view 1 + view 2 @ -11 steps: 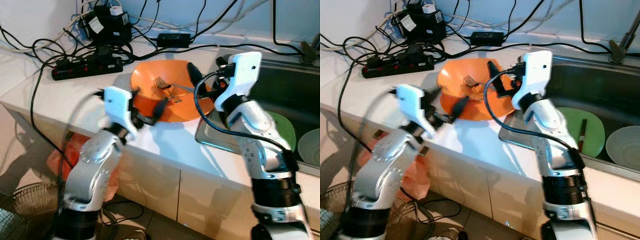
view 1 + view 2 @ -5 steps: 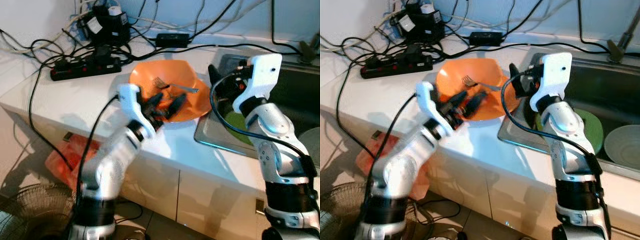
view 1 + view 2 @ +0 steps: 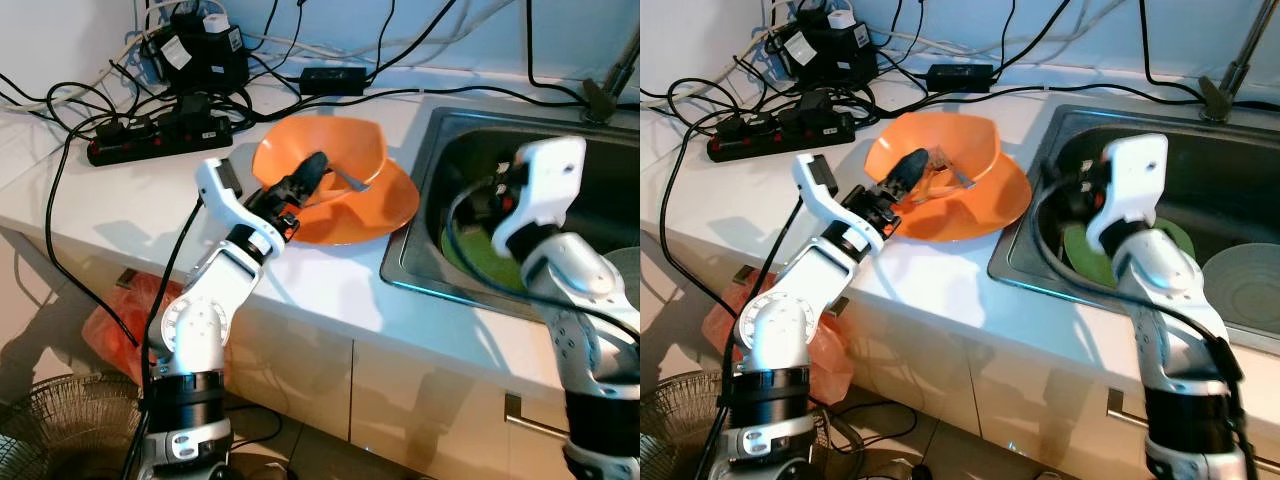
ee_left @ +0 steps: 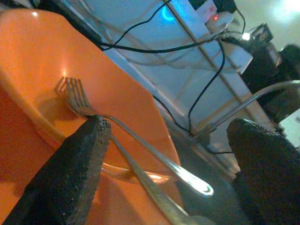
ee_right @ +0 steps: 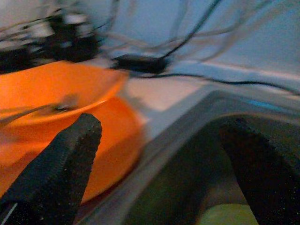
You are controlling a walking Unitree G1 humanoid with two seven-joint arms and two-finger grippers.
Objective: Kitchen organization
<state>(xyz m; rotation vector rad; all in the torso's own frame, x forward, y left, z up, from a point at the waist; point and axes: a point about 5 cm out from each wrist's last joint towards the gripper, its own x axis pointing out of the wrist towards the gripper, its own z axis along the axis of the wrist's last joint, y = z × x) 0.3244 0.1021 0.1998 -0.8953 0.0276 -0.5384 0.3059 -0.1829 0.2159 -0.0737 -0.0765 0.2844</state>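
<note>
Since a second ago: left gripper moved level from the rim further into the orange bowl, right gripper pulled back over the sink. Left fingers spread wide around fork handles, tines visible in the left wrist view. Orange plate beneath. Right fingers wide apart, holding nothing; green plate below.

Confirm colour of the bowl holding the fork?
Orange bowl; silver fork. Clearest in left wrist view.
</note>
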